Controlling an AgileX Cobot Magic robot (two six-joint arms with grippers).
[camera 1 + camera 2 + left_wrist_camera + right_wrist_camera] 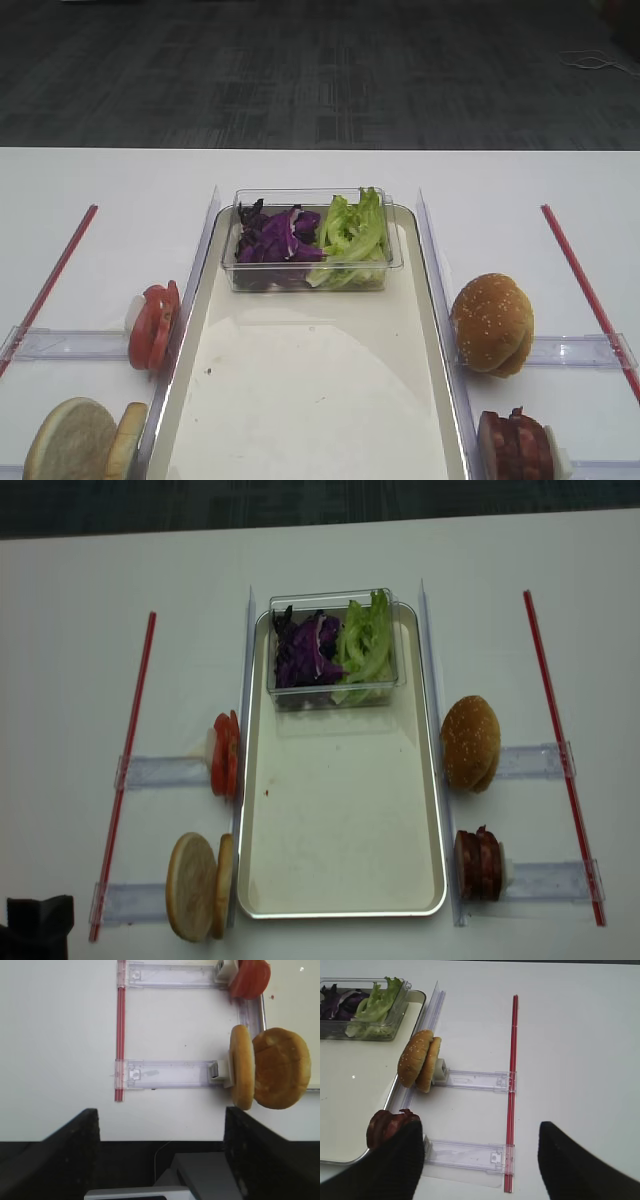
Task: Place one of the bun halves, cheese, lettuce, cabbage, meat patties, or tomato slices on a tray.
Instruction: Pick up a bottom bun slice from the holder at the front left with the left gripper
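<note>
Tray (340,830) looks like shiny metal at the rim with a smooth cream bottom — clear glossy plastic box (312,240) on it, matt white table (80,630), seeded bun (492,322) smooth-crusted.

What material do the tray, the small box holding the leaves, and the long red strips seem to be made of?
The tray looks like metal: its raised rim is silvery and shiny, though the flat bottom is a matte cream. The box seems to be clear hard plastic, since the cabbage and lettuce show through its walls. The red strips are probably translucent plastic; the material is less certain.
</note>
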